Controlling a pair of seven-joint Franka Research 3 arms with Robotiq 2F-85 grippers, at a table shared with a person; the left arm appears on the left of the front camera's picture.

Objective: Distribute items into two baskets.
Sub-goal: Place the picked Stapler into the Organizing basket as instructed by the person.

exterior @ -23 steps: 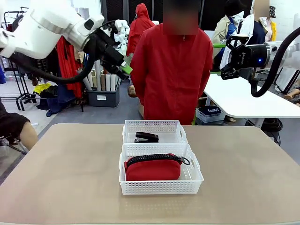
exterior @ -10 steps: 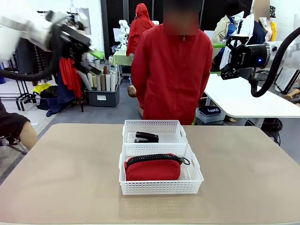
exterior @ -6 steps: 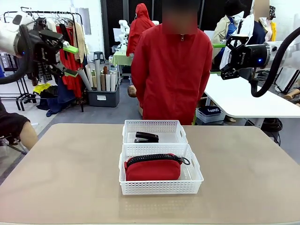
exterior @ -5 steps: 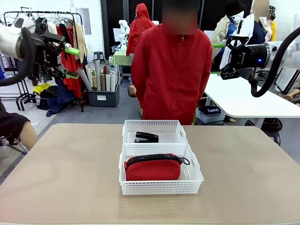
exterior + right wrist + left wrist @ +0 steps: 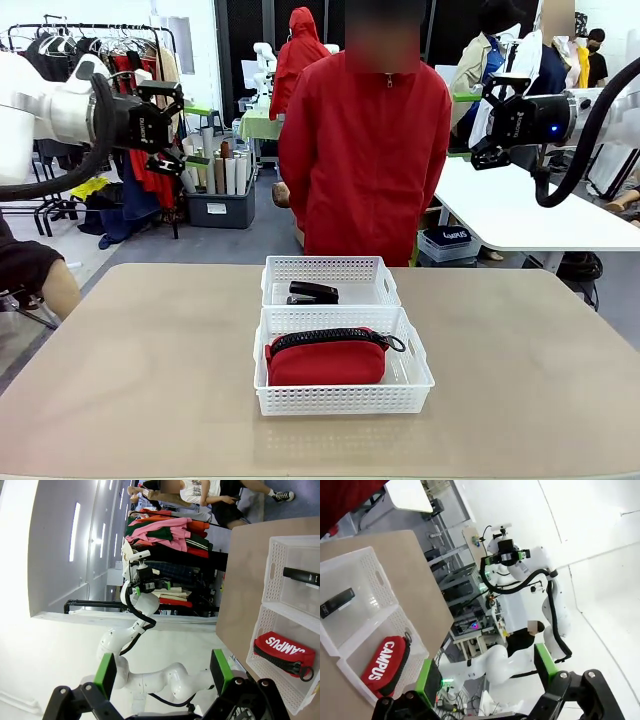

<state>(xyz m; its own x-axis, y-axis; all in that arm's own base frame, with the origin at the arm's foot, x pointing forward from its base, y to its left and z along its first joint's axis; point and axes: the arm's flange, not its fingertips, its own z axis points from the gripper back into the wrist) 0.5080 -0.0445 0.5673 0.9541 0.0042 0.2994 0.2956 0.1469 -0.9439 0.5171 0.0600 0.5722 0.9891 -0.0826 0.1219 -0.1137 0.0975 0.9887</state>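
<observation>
Two white lattice baskets stand in a row at the table's middle. The near basket (image 5: 340,398) holds the red zip pouch (image 5: 326,362), its black zipper and strap on top. A small black stapler (image 5: 313,292) lies in the far basket (image 5: 325,266). My left gripper (image 5: 197,133) hangs high at the left, open and empty, far from the baskets. My right gripper (image 5: 478,122) is high at the right, open and empty. In the left wrist view, the pouch (image 5: 385,665) and stapler (image 5: 337,602) lie off to the left, outside my open gripper. The right wrist view shows the pouch (image 5: 282,650) and stapler (image 5: 302,576) beyond my open gripper (image 5: 162,672).
A person in a red coat (image 5: 365,150) stands at the table's far edge, right behind the baskets, hands out of sight. Bare tan tabletop (image 5: 130,380) lies on both sides of the baskets. A white table (image 5: 520,215) and clothes racks stand farther back.
My left arm has swung away from the upper middle to the far left, and its gripper has turned level, still open. The right arm, baskets and items have not moved.
</observation>
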